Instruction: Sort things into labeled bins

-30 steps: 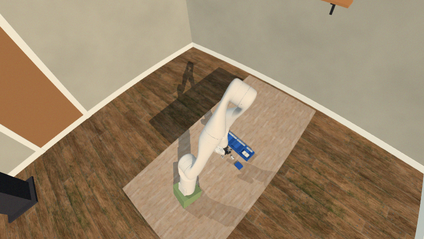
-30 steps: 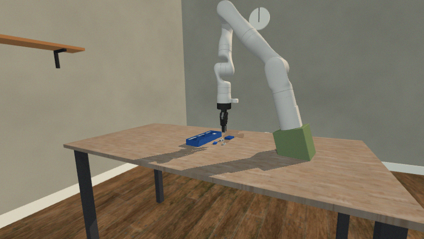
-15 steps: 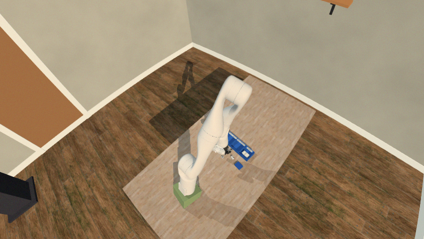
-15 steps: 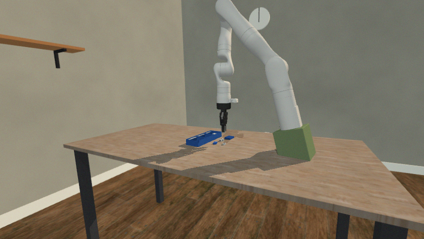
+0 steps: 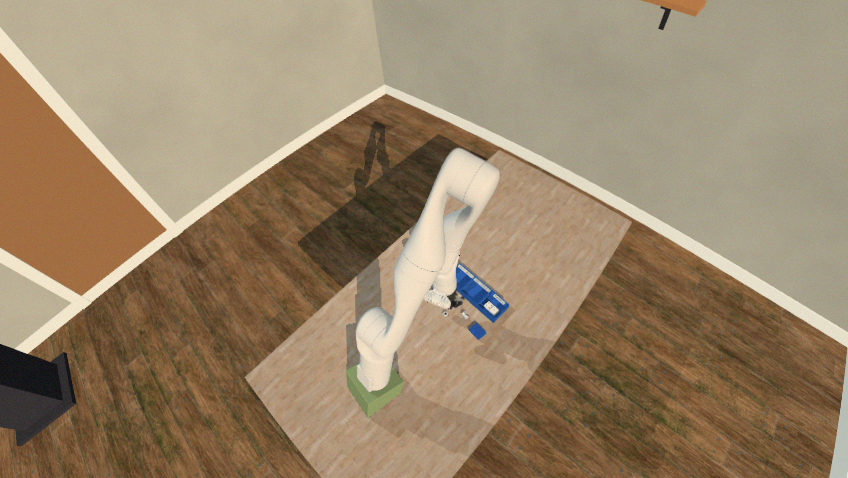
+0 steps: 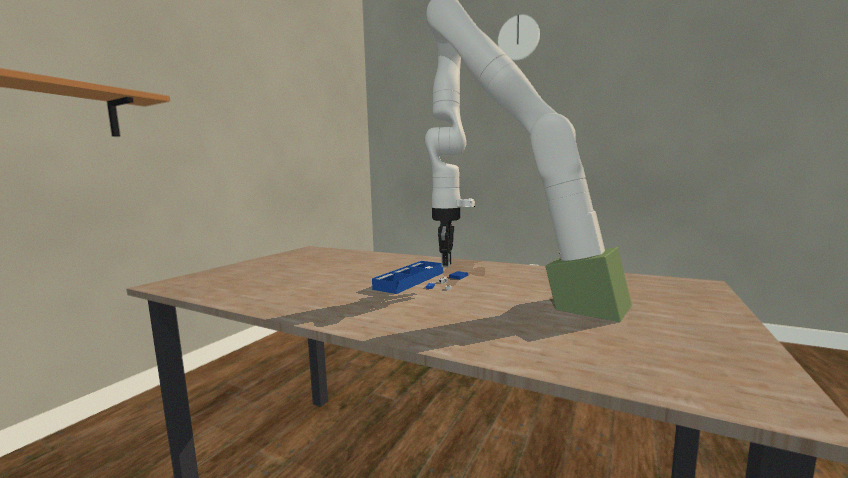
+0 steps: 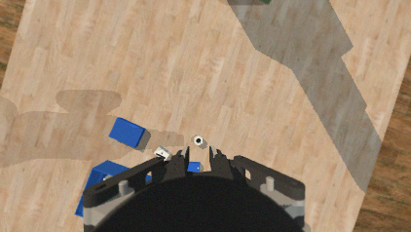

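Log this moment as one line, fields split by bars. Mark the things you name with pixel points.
claw [image 6: 446, 261] [image 7: 199, 153]: partly open, empty | blue box [image 5: 476, 330] [image 6: 458, 275] [image 7: 128, 133]: on table [image 5: 570, 225] [image 6: 534, 356] [image 7: 195, 63] | bins [image 5: 482, 293] [image 6: 385, 286]: on table

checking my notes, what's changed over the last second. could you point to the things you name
The arm's upper bend [image 5: 475, 175] [image 6: 444, 14] has shifted slightly left in the top view. No grasp or release is visible. The blue bins [image 5: 497, 314] [image 6: 385, 286] [image 7: 87, 195] and blue block [image 5: 476, 330] [image 6: 458, 275] [image 7: 128, 133] stayed put.
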You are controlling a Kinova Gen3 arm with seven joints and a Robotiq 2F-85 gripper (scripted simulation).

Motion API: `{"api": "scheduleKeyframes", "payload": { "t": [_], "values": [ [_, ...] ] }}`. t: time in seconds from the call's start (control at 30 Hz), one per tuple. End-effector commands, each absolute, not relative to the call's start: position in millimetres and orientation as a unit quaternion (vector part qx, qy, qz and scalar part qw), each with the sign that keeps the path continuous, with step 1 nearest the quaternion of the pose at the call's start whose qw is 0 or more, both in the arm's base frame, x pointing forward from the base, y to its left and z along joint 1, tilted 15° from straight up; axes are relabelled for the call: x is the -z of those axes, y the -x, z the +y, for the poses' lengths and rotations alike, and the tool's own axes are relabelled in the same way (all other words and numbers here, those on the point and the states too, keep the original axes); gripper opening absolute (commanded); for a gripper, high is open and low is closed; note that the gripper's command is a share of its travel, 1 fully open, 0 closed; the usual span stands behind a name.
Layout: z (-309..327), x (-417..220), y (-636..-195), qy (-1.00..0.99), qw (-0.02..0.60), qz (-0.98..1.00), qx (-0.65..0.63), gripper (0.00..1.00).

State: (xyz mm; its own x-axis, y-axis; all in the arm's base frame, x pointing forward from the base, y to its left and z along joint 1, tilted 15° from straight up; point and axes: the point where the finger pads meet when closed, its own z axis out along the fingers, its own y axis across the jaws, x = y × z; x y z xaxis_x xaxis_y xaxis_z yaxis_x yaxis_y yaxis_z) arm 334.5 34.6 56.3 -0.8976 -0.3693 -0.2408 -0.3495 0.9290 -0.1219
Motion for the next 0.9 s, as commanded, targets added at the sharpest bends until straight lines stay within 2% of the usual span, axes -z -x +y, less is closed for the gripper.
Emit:
{"api": "scheduleKeyframes", "payload": {
  "t": [0.0, 0.37, 0.87],
  "values": [
    [34.8, -50.2, -337.7, 0.186, 0.13, 0.973, 0.039, 0.31],
    [26.8, -6.7, -343.3, 0.186, 0.129, 0.973, 0.038, 0.31],
    [25.4, -5.7, -342.2, 0.184, 0.127, 0.974, 0.038, 0.31]
  ]
}}
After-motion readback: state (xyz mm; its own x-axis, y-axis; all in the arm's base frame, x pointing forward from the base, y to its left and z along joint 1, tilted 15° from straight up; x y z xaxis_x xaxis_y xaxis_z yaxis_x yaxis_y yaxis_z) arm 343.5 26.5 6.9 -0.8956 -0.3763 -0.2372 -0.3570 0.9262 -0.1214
